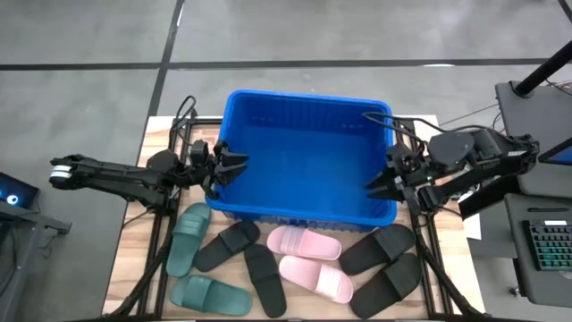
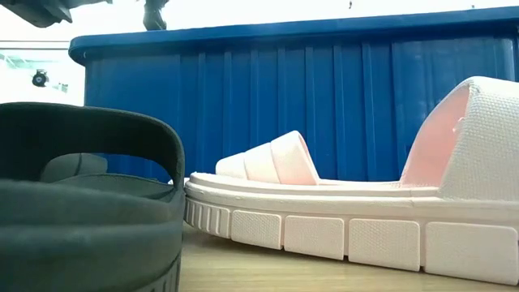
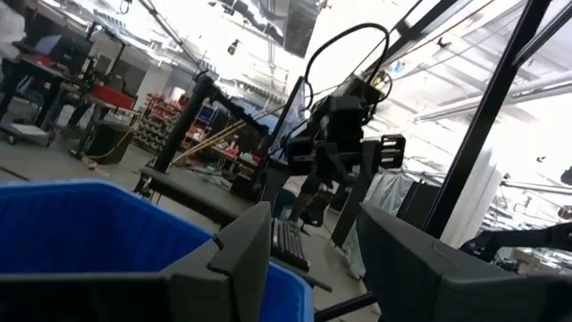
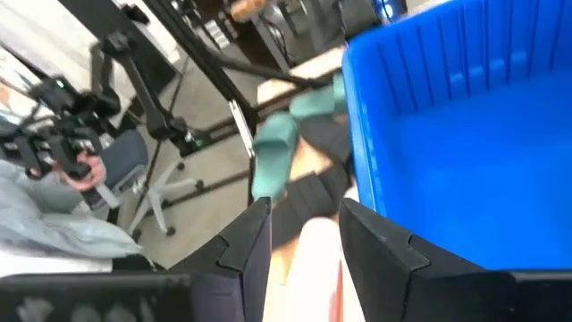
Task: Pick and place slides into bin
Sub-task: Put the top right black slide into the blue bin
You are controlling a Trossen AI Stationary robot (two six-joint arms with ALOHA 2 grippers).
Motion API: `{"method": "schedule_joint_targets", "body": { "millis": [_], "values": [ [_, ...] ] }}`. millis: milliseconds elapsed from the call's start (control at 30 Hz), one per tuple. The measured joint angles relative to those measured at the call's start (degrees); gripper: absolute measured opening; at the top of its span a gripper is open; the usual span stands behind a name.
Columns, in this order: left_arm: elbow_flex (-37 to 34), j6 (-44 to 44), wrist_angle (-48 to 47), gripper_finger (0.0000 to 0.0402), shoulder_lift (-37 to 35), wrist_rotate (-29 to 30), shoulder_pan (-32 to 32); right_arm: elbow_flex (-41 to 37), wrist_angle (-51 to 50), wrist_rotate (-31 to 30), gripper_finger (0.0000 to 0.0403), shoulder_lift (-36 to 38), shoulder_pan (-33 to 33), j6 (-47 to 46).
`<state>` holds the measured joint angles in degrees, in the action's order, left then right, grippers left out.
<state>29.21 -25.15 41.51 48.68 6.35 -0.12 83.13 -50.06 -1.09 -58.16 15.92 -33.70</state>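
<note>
The blue bin stands at the middle of the table, and I see no slides inside it. The slides lie on the table along the bin's near side: two dark green, two pale pink, and several black. My left gripper is open and empty above the bin's left wall; it also shows in the left wrist view. My right gripper is open and empty above the bin's right wall; it also shows in the right wrist view.
In the low view a pink slide and a dark slide lie right in front of the bin wall. Cables and frame bars run along the table's left and right edges. A keyboard sits beyond the right edge.
</note>
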Motion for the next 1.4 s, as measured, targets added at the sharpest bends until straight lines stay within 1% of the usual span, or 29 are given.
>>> {"method": "schedule_joint_targets", "body": {
  "millis": [167, 367, 600, 700, 900, 1100, 1400],
  "values": [
    [0.01, -0.04, 0.51, 0.0153, 0.84, 1.73, 0.0, 0.0, -3.49, -0.01, 0.0125, 0.49, 0.73, -3.17],
    [0.01, -0.07, 0.63, 0.0153, 2.57, 4.59, -0.02, -0.02, -4.23, 0.02, 0.0125, -0.01, 2.15, -3.4],
    [0.01, -1.39, 1.69, 0.0153, 5.34, 4.69, 0.0, -0.02, -5.78, 0.04, 0.0125, -0.51, 3.37, -4.34],
    [0.01, -4.94, 1.91, 0.0153, 6.47, 4.59, 0.0, -0.02, -9.07, 0.01, 0.0125, -0.8, 3.34, -7.62],
    [0.03, -4.41, 5.28, 0.0153, 8.36, 4.45, 0.0, -0.09, -12.72, -0.25, 0.0125, -1.29, 3.34, -14.24],
    [0.03, -4.56, 8.93, 0.0153, 10.05, 4.31, -0.06, -0.11, -16.52, -0.49, 0.0125, -2.66, 3.32, -23.78],
    [0.07, -4.13, 9.51, 0.0153, 11.2, 4.04, 0.0, -0.11, -20.42, -0.01, 0.0125, -6.89, 3.35, -32.69]
  ]
}}
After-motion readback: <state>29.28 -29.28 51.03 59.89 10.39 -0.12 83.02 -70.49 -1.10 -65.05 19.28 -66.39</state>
